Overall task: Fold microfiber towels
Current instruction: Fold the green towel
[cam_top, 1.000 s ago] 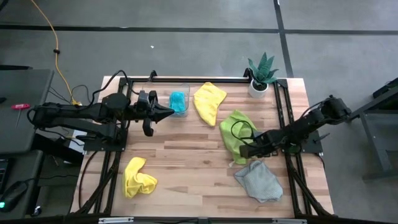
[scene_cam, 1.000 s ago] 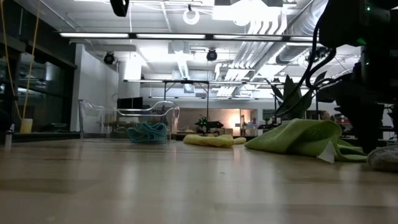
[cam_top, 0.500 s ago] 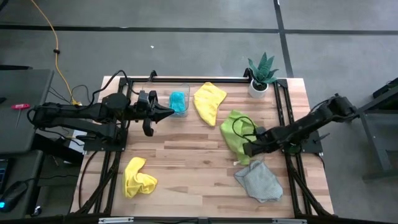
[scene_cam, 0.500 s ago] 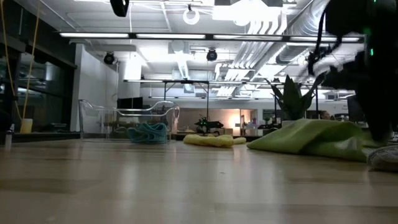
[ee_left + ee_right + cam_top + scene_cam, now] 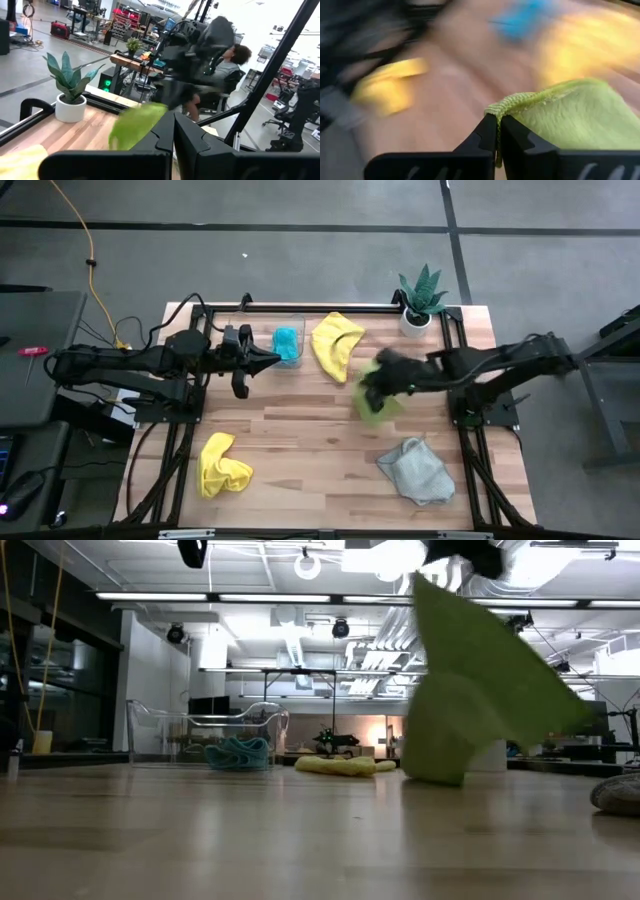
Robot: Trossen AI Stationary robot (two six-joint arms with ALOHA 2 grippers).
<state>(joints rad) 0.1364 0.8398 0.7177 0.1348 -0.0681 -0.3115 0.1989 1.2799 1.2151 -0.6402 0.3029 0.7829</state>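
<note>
My right gripper (image 5: 370,387) is raised above the table's middle right, shut on the lime green towel (image 5: 470,680), which hangs below it (image 5: 376,410). Whether the towel's lower end (image 5: 437,772) touches the table I cannot tell. One yellow towel (image 5: 336,343) lies at the far middle and another (image 5: 222,465) lies crumpled near left. The grey towel (image 5: 417,470) lies near right. The teal-blue towel (image 5: 287,343) sits in the clear tray (image 5: 296,320). My left gripper (image 5: 270,362) hovers shut beside that tray, holding nothing. My right gripper pinches the lime green towel's stitched edge (image 5: 506,102) between its two fingers, at what looks like a corner. The fingers slant downward from the table's right side. The towel hangs below them, spread in a slanting sheet, most of it lifted off the table.
A potted plant (image 5: 420,300) stands at the far right corner. Black frame rails (image 5: 300,308) run along the table's far, left and right sides. Bare wood (image 5: 300,430) lies between the towels in the middle. A person (image 5: 227,65) sits beyond the table.
My right gripper has shut on the lime green towel, then gone up and toward the table's left and far side, rolling as it rose. The towel, lying crumpled on the table a second ago, now hangs spread below the gripper.
</note>
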